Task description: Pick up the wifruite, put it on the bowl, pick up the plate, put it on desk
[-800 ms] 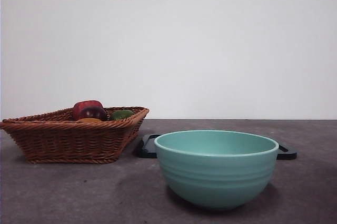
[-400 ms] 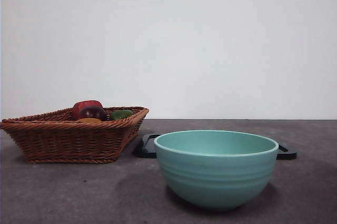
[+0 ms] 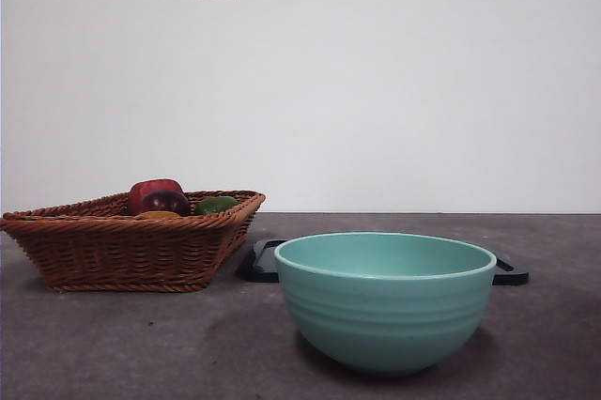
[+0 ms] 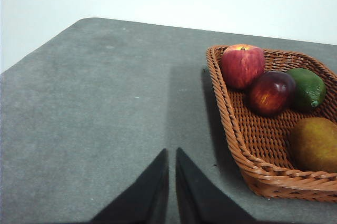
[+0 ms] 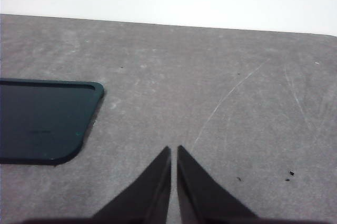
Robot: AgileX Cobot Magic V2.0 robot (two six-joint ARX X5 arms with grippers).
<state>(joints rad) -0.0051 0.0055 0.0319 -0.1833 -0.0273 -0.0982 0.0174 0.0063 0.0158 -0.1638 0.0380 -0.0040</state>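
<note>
nothing moved since earlier frame. left gripper (image 4: 172,153) closed, empty, beside basket (image 4: 237,145) holding wifruite (image 4: 316,144); right gripper (image 5: 174,150) closed near what looks like dark plate (image 5: 42,124).

The left gripper (image 4: 172,153) is matte black, two flat jaws that broaden toward the wrist and taper to thin pointed tips, with only a narrow slit of light between them. The right gripper (image 5: 174,150) looks the same (same black, same wedge-like taper), its jaws likewise parted by a hairline gap. Both surfaces are plain and smooth; their bases fade into dark shadow at the frame's edge.
</note>
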